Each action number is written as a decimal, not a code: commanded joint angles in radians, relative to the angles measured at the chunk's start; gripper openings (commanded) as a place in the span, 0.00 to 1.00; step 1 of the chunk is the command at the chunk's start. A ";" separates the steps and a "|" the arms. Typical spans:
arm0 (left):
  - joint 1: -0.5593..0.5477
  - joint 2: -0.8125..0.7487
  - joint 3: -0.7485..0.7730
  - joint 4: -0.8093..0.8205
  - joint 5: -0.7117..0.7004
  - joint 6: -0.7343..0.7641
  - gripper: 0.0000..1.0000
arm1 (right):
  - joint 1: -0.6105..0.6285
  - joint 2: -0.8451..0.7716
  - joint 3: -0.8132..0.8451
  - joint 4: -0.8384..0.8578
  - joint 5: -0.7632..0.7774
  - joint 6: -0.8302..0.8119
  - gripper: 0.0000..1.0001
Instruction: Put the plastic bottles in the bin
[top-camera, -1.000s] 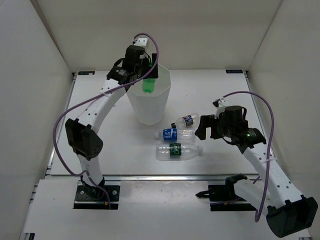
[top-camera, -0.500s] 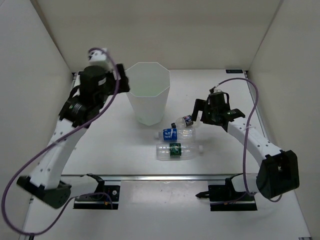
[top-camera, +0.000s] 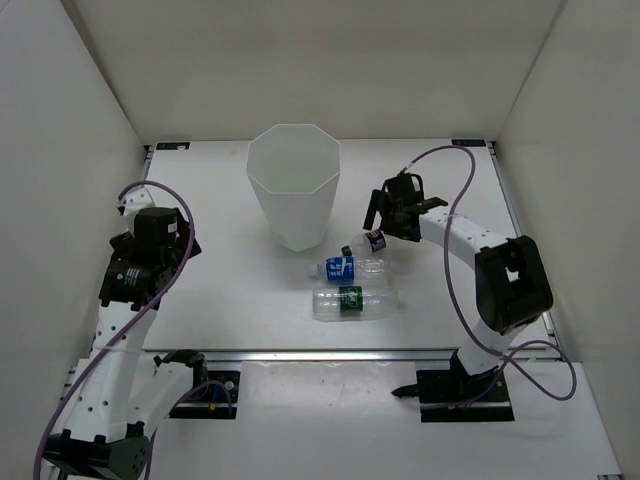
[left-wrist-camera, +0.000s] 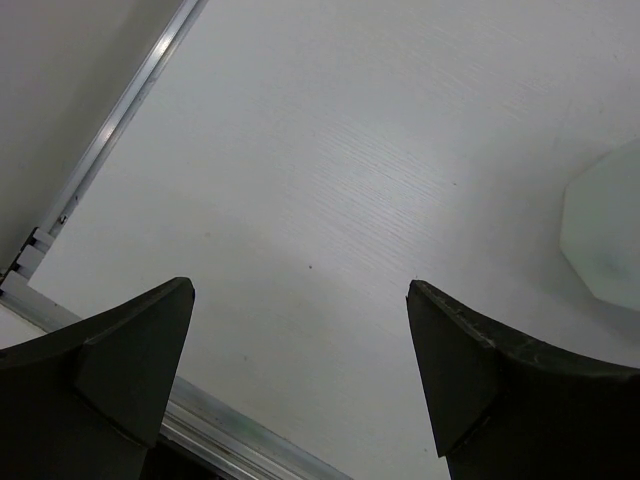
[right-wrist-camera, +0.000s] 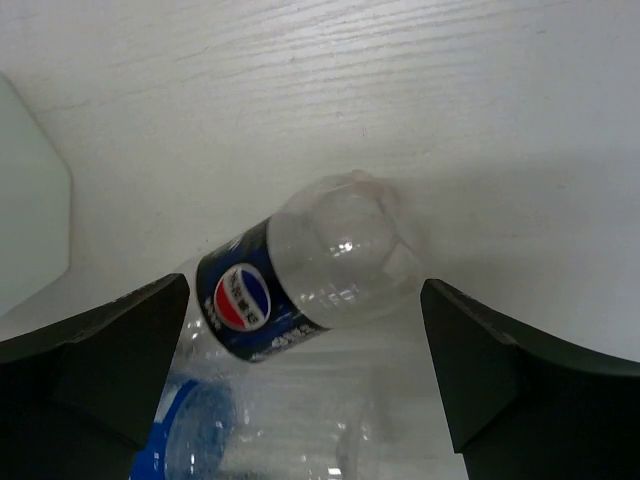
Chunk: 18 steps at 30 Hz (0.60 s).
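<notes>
The white faceted bin (top-camera: 293, 195) stands at the back middle of the table. Three clear bottles lie to its right front: one with a dark blue label (top-camera: 368, 242), one with a blue label (top-camera: 352, 266) and one with a dark green label (top-camera: 353, 302). The green bottle is out of sight. My right gripper (top-camera: 380, 218) is open just above the dark-blue-label bottle (right-wrist-camera: 300, 270), which lies between its spread fingers (right-wrist-camera: 305, 330). The blue-label bottle (right-wrist-camera: 200, 440) lies just below it. My left gripper (top-camera: 128, 272) is open and empty (left-wrist-camera: 300, 340) over bare table at the left.
The table's metal edge rail (left-wrist-camera: 110, 130) runs along the left in the left wrist view, and the bin's base (left-wrist-camera: 605, 235) shows at its right. White walls enclose the table on three sides. The bin's side (right-wrist-camera: 30, 200) is at the left of the right wrist view.
My left arm held the green bottle over the bin, let it go, and swung back to the near left. My right gripper moved back-left to the dark-blue-label bottle.
</notes>
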 joint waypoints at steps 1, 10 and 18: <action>-0.005 -0.023 0.000 -0.012 0.026 -0.039 0.98 | 0.022 0.067 0.077 0.037 0.052 0.039 0.99; -0.013 0.004 0.021 -0.038 0.055 -0.026 0.98 | 0.025 0.185 0.083 0.057 0.080 0.128 0.85; -0.006 0.010 0.029 -0.017 0.052 -0.009 0.99 | 0.026 0.154 0.126 0.085 0.101 0.139 0.32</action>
